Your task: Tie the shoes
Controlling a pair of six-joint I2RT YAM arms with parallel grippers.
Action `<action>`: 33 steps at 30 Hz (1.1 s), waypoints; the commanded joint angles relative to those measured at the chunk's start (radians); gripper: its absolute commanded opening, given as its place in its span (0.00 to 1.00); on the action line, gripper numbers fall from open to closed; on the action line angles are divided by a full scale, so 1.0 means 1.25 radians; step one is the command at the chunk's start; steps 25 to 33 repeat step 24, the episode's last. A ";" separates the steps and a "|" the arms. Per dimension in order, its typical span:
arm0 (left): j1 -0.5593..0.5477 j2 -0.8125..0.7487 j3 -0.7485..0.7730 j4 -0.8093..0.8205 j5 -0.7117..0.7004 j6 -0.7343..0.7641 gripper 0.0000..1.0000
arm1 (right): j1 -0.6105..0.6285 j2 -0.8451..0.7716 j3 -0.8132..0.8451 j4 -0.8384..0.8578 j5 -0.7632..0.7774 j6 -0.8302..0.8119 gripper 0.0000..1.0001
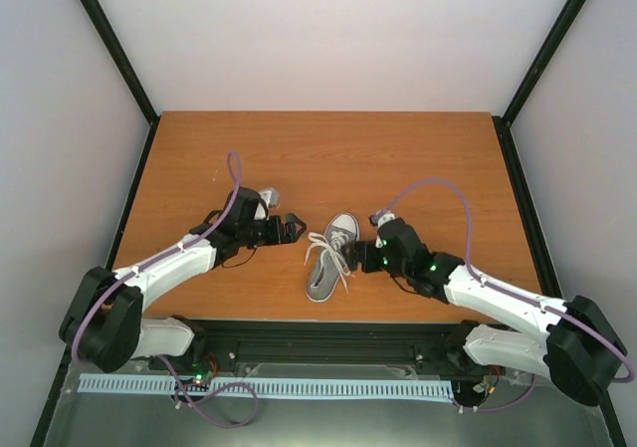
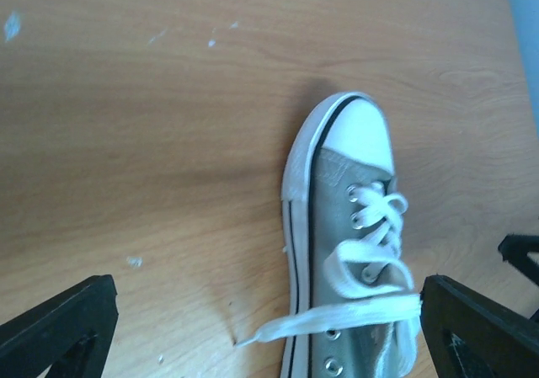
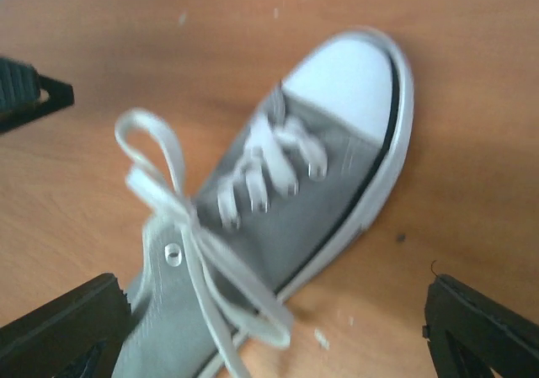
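Observation:
The grey sneaker (image 1: pixel 333 258) with a white toe cap lies near the table's front middle, toe pointing away. Its white laces (image 1: pixel 328 253) spread across the top. My left gripper (image 1: pixel 296 227) is open and empty just left of the shoe. In the left wrist view its fingers (image 2: pixel 59 327) straddle the shoe (image 2: pixel 345 226), and a lace end (image 2: pixel 337 319) lies over the sole onto the table. My right gripper (image 1: pixel 366 254) is open and empty at the shoe's right side. In the right wrist view the shoe (image 3: pixel 295 193) lies between the fingers (image 3: pixel 484 327), with two lace loops (image 3: pixel 152 142) meeting at a crossing.
The wooden table (image 1: pixel 328 158) is boxed in by white walls with black corner posts. The left gripper's finger tip (image 3: pixel 25 92) shows at the upper left of the right wrist view. Small white specks lie on the wood.

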 commanded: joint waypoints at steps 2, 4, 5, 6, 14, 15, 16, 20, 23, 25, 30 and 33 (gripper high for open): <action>0.031 0.052 0.094 -0.021 0.033 0.086 1.00 | -0.100 0.061 0.109 -0.032 -0.046 -0.073 0.98; 0.100 0.087 0.109 0.016 0.074 0.085 1.00 | -0.156 0.107 0.144 -0.030 -0.075 -0.110 1.00; 0.140 0.102 0.115 0.038 0.096 0.080 1.00 | -0.184 0.122 0.157 -0.024 -0.077 -0.128 1.00; 0.182 0.118 0.121 0.054 0.114 0.078 1.00 | -0.215 0.133 0.167 -0.015 -0.080 -0.146 1.00; 0.556 0.088 0.081 0.141 0.111 0.047 1.00 | -0.604 0.137 0.175 0.038 -0.145 -0.231 1.00; 0.584 0.069 0.052 0.151 0.078 0.054 1.00 | -0.644 0.128 0.166 0.053 -0.144 -0.235 1.00; 0.596 0.047 0.035 0.151 0.025 0.071 1.00 | -0.673 0.119 0.153 0.072 -0.135 -0.240 1.00; 0.598 0.007 -0.034 0.197 -0.145 0.139 1.00 | -0.733 0.107 0.091 0.178 -0.076 -0.263 1.00; 0.598 0.016 -0.040 0.216 -0.166 0.158 1.00 | -0.739 0.132 0.048 0.255 -0.023 -0.274 1.00; 0.599 0.017 -0.044 0.236 -0.170 0.160 1.00 | -0.738 0.144 0.038 0.285 -0.005 -0.276 1.00; 0.599 0.017 -0.044 0.236 -0.170 0.160 1.00 | -0.738 0.144 0.038 0.285 -0.005 -0.276 1.00; 0.599 0.017 -0.044 0.236 -0.170 0.160 1.00 | -0.738 0.144 0.038 0.285 -0.005 -0.276 1.00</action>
